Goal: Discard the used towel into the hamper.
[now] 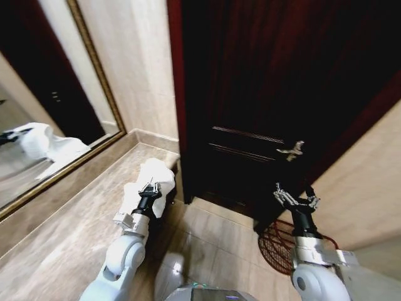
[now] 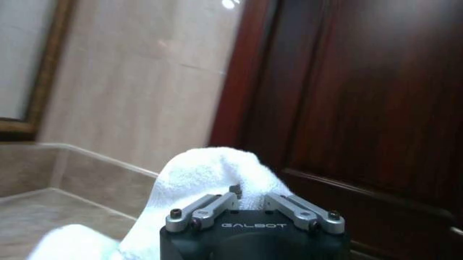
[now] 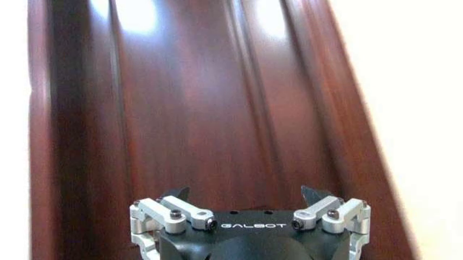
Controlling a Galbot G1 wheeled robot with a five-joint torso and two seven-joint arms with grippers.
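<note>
One towel [image 1: 152,188] in left gripper [image 1: 148,187]; hamper [image 1: 280,247] behind right gripper [image 1: 296,199].

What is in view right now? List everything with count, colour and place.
towel: one, white, on the countertop's end near the door, with the left gripper closed on it
hamper: one, dark red-brown openwork, on the floor by the door, partly behind the right arm
countertop: one, beige stone, along the left wall
mirror: one, gold-framed, above the countertop
door: one, dark wood, straight ahead
door handle: one, silver, on the door
left gripper: one, black and silver, at the towel
right gripper: one, black and silver, open, raised in front of the door, above the hamper
</note>
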